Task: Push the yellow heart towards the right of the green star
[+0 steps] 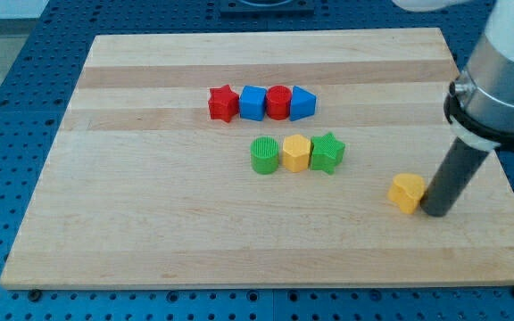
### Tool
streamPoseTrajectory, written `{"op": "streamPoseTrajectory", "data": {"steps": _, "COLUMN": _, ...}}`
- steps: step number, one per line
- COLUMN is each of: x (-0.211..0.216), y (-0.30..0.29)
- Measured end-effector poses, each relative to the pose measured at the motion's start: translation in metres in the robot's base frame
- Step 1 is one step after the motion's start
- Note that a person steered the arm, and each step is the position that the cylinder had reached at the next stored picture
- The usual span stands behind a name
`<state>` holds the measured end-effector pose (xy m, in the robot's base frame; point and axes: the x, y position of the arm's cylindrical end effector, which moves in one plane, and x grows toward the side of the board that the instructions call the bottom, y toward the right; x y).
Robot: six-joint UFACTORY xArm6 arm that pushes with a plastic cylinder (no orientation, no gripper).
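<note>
Toward the view's lower right of the tabletop [150, 241]: yellow heart [407, 193], with my tip [435, 212] touching its right side. Green star [327, 152] lay up and to the view's left, closing a row with a yellow block [295, 153] and green block [264, 155]. Heart sat well apart from the star, so a leftward, slightly upward push seemed required. No gripper was fitted; only the rod.

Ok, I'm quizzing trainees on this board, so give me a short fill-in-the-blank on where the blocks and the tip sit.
1. My tip sits just to the view's ___ of the yellow heart.
2. The yellow hexagon sits between the green cylinder and the green ___.
3. The upper row holds ___ blocks.

Missing words: right; star; four
</note>
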<state>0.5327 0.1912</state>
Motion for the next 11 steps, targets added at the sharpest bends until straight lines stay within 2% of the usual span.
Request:
{"op": "streamPoseTrajectory", "data": {"steps": 1, "x": -0.006, "y": -0.011}}
{"op": "streamPoseTrajectory", "data": {"steps": 3, "x": 0.020, "y": -0.021}}
{"op": "streamPoseTrajectory", "data": {"steps": 5, "x": 0.008, "y": -0.050}}
{"op": "streamPoseTrajectory", "data": {"steps": 11, "x": -0.012, "y": -0.032}}
